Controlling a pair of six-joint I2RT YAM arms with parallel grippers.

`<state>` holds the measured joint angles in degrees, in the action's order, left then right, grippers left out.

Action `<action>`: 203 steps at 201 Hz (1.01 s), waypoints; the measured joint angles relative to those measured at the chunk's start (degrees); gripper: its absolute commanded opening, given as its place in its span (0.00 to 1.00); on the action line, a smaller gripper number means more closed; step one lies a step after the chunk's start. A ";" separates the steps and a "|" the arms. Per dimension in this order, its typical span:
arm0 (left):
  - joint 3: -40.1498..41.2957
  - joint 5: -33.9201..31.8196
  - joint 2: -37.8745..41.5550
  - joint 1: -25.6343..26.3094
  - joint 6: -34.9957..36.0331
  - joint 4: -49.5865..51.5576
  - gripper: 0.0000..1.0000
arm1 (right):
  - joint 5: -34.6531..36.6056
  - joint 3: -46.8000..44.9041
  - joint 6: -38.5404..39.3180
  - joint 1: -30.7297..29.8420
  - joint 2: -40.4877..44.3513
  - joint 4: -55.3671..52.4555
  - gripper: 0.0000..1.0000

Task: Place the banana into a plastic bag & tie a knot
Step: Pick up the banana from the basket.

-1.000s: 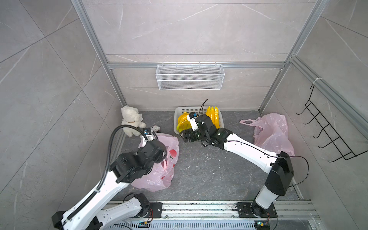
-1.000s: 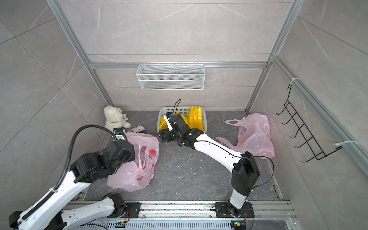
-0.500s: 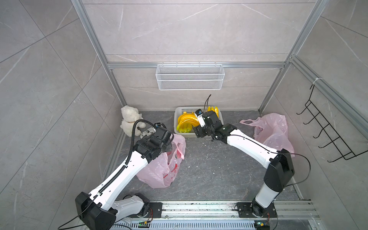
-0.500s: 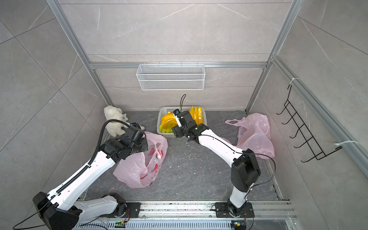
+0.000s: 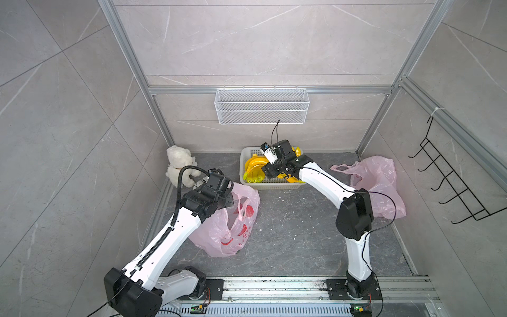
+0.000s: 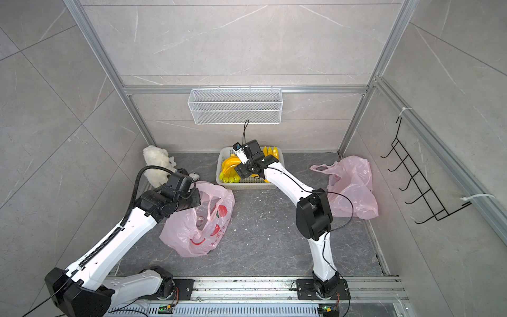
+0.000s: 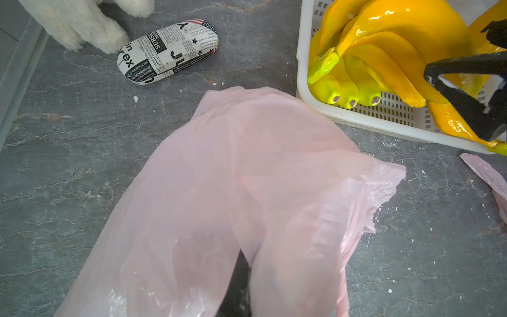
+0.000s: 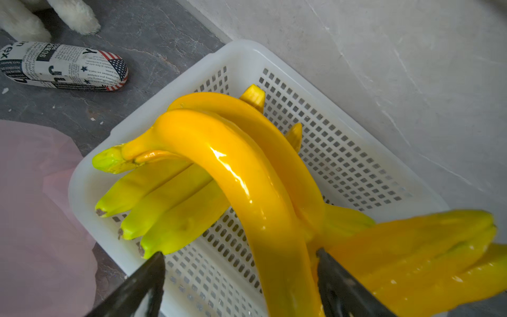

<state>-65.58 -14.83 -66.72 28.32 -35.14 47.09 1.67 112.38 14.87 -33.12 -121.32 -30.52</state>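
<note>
The left fingers [image 7: 241,274] were clenched on the plastic bag [image 5: 236,227], propping its mouth up left of the basket [image 8: 343,153]. The right fingers [image 8: 142,280] stood released astride one banana [image 8: 233,170] lying in that far basket, apparently to pinch it.

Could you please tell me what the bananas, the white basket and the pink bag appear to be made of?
The bananas: likely moulded plastic, glossy; hard glare streaks and a painted-looking yellow-to-green fade.
The basket: rigid white plastic, smooth satin; thick rounded rim, regular punched holes.
The bag: thin pink plastic film, translucent; it creases and a dark shape shows through.
</note>
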 measured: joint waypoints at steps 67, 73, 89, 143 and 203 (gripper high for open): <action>0.98 0.44 0.72 -2.08 0.02 0.13 0.00 | 0.31 6.73 4.81 0.59 -4.98 -4.98 0.58; 0.98 0.44 0.81 -2.23 0.02 0.13 0.00 | 0.31 6.88 5.09 0.61 -5.03 -5.25 0.59; 1.01 0.44 1.01 -2.60 0.02 0.20 0.00 | 0.48 6.99 5.95 0.63 -5.14 -5.64 0.71; 1.03 0.55 1.68 -3.10 0.09 0.42 0.00 | 0.48 9.60 8.28 1.42 -8.94 -6.91 0.65; 1.31 1.31 1.68 -3.56 0.17 0.61 0.00 | -0.59 10.91 8.85 1.97 -9.53 -8.09 0.25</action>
<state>-64.27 -13.52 -65.04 24.75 -34.96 47.70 1.08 123.28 23.73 -31.16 -130.85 -38.61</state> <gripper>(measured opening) 0.056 0.373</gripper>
